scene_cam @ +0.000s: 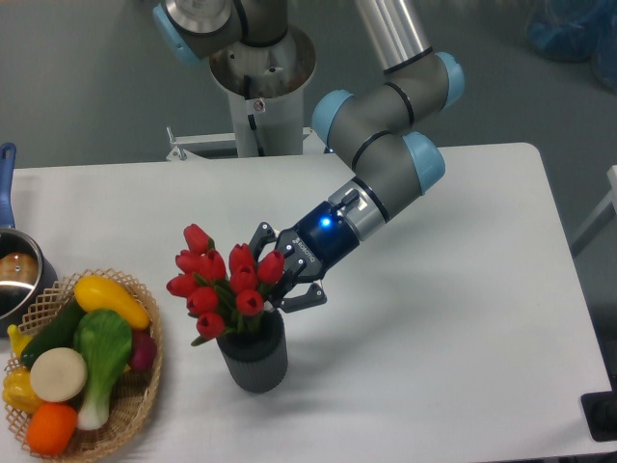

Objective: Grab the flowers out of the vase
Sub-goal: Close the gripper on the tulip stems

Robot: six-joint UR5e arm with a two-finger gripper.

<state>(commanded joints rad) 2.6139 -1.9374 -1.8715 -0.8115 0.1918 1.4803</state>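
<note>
The flowers (220,282), a bunch of red tulip buds with green leaves, stand in the vase (256,362), a small dark grey ribbed cylinder at the table's front centre. The bunch leans to the left. My gripper (273,272) reaches in from the right at bud height, above the vase rim. Its two dark fingers (301,297) are spread on either side of the right-hand buds, so the gripper reads as open. The fingertips and the stems are hidden behind the buds.
A woven basket (145,410) of toy vegetables sits at the front left, close to the vase. A steel pot (13,280) with a blue handle is at the left edge. The arm's base column (260,87) stands behind the table.
</note>
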